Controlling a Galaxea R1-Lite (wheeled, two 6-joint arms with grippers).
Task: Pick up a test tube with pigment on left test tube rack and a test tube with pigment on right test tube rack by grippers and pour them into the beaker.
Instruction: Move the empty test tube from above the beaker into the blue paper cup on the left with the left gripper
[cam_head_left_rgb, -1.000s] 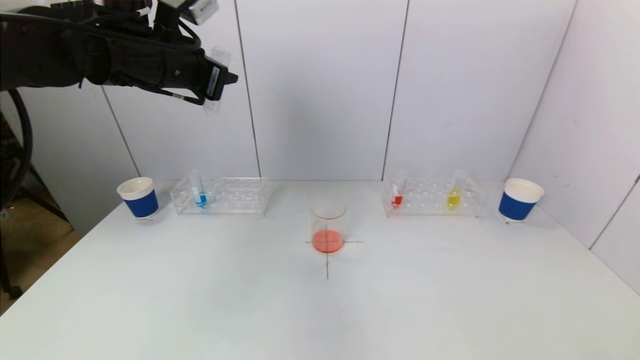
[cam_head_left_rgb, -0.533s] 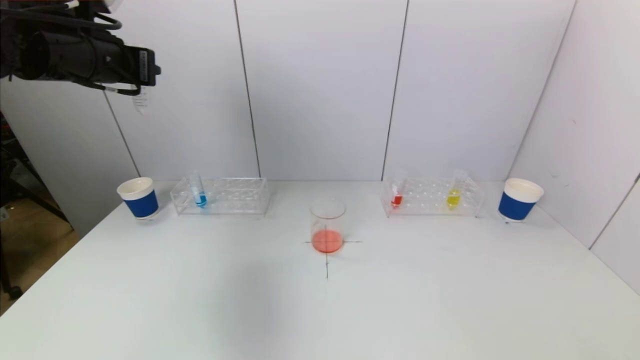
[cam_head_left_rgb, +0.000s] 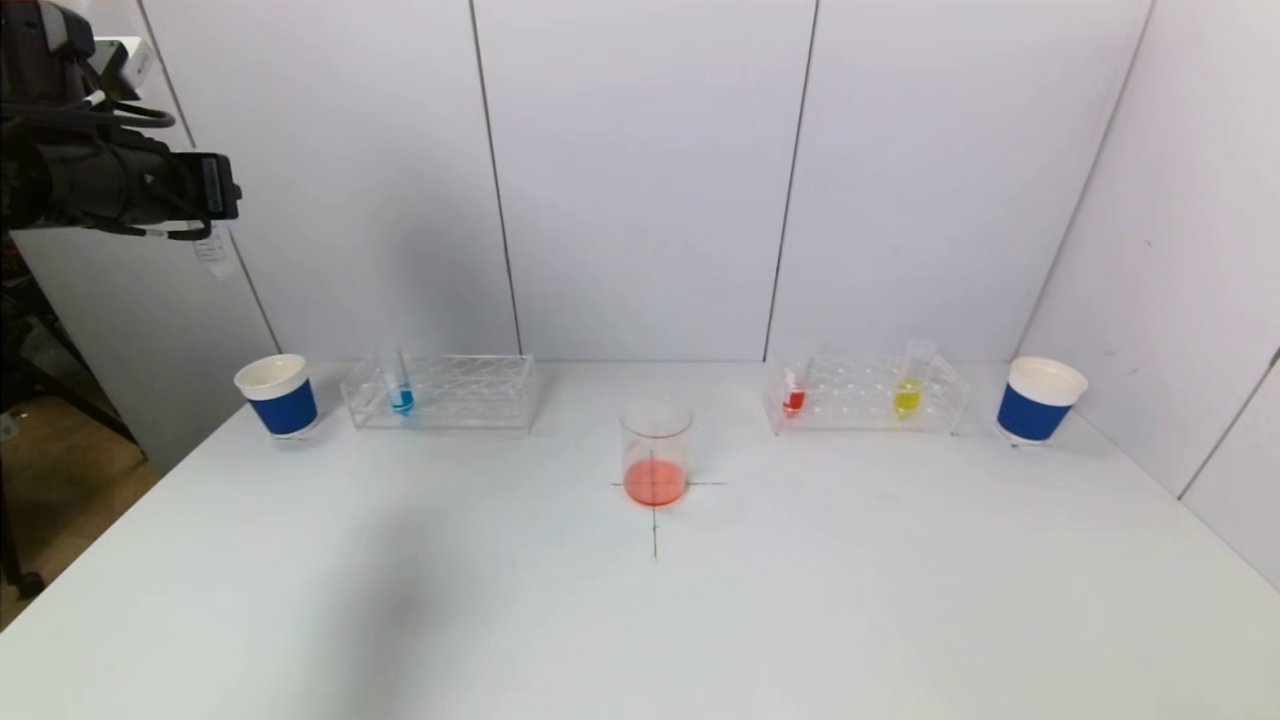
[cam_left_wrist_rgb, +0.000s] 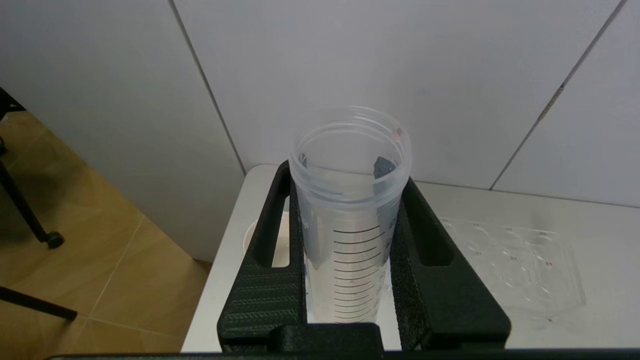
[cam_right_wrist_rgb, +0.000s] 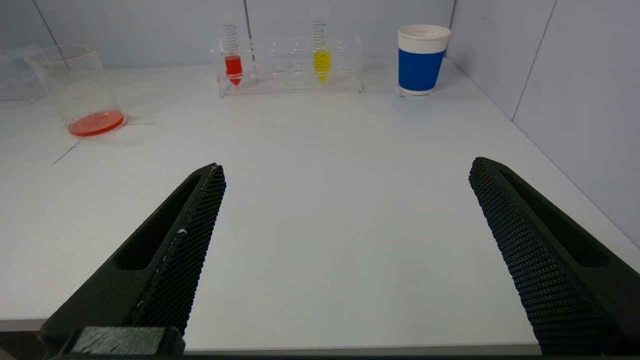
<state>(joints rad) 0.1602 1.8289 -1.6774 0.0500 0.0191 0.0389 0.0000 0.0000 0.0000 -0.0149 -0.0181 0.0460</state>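
Holding the empty tube (cam_left_wrist_rgb: 350, 220) clamped in your left fingers (cam_left_wrist_rgb: 272, 260) high above the left cup (cam_head_left_rgb: 277, 395), you leave the right fingers (cam_right_wrist_rgb: 170, 260) apart, low over the counter (cam_right_wrist_rgb: 320, 200).

Bright, even light; soft shadows

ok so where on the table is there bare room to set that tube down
The whole near half of the table is bare, in front of the beaker. There are also gaps between the beaker and each rack. The back edge is crowded: left cup, left rack, right rack, right cup. The left tool holds the empty tube above the left cup.
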